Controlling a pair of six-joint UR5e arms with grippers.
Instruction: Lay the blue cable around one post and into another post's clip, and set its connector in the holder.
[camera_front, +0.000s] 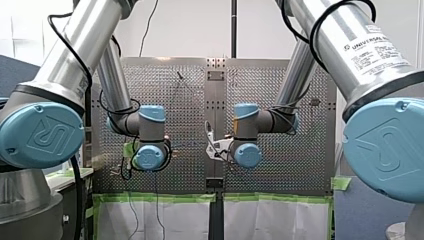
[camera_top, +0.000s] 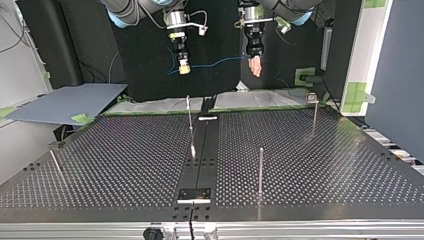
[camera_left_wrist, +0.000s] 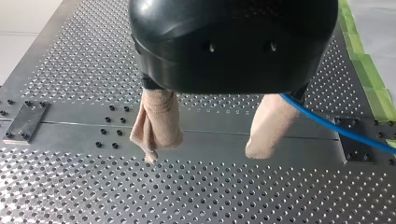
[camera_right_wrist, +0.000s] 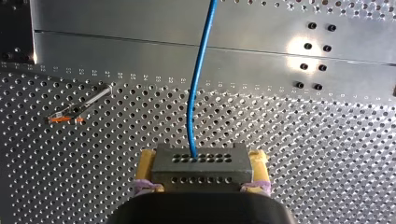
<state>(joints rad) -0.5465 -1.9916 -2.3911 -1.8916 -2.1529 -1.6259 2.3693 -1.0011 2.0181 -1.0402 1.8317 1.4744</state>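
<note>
Yellow pads (camera_right_wrist: 148, 161) of my right gripper (camera_right_wrist: 203, 164) are clenched on the grey rectangular connector (camera_right_wrist: 200, 158), drilled with two rows of small holes, the smooth blue cable (camera_right_wrist: 201, 70) leaving it straight ahead. My left gripper (camera_left_wrist: 205, 151) stands released, beige pads (camera_left_wrist: 156, 121) apart, the cable just beside one; you see it slung between both at the top view's twelve o'clock. You can read "UNIVERSAL ROBOTS" on the label (camera_front: 374, 47) of my right arm (camera_front: 385, 130).

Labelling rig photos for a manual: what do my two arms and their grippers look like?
Both my left arm and my right arm are silver tubes with light-blue joint caps and black cables; the right reads UNIVERSAL ROBOTS; my left gripper is black with beige fingers; my right gripper has yellow pads.
</note>
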